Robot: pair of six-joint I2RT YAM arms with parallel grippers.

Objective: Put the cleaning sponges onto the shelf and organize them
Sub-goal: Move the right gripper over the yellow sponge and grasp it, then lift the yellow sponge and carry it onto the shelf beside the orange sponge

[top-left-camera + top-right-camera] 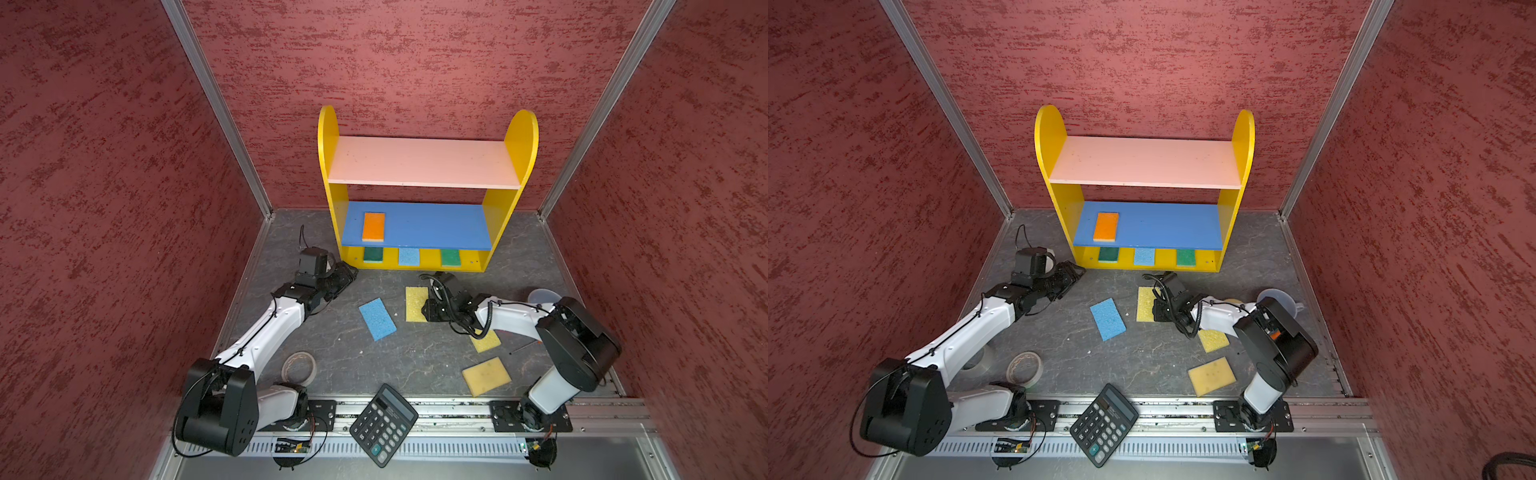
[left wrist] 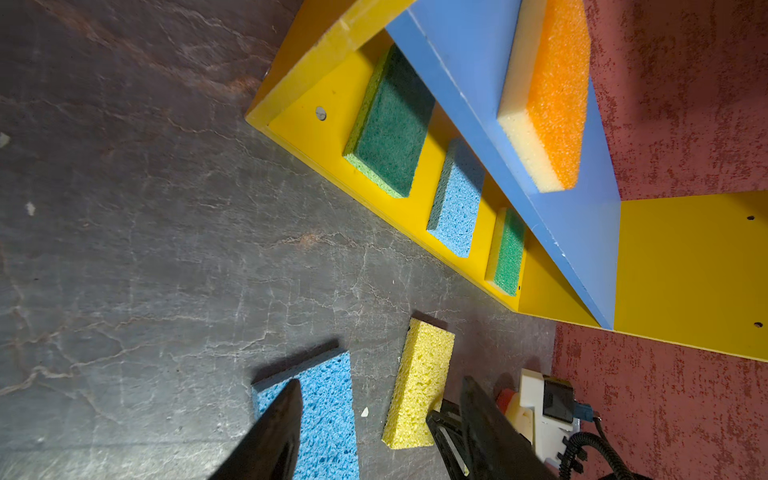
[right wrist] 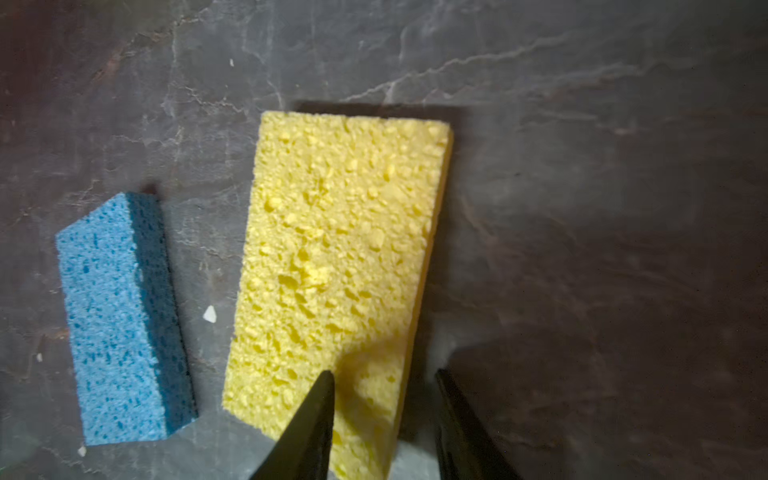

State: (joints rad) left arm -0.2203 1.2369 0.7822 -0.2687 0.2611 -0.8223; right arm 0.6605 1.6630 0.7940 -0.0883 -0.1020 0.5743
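The shelf stands at the back. An orange sponge lies on its blue middle board. On the bottom board sit a green sponge, a blue one and another green one. On the floor lie a blue sponge and three yellow sponges. My right gripper is open low over the rearmost yellow sponge, one finger above it, the other off its long edge. My left gripper hangs open and empty by the shelf's lower left corner.
A black calculator lies on the front rail. A tape roll sits beside the left arm. A translucent funnel shows behind the right arm. Red walls close in the sides and back.
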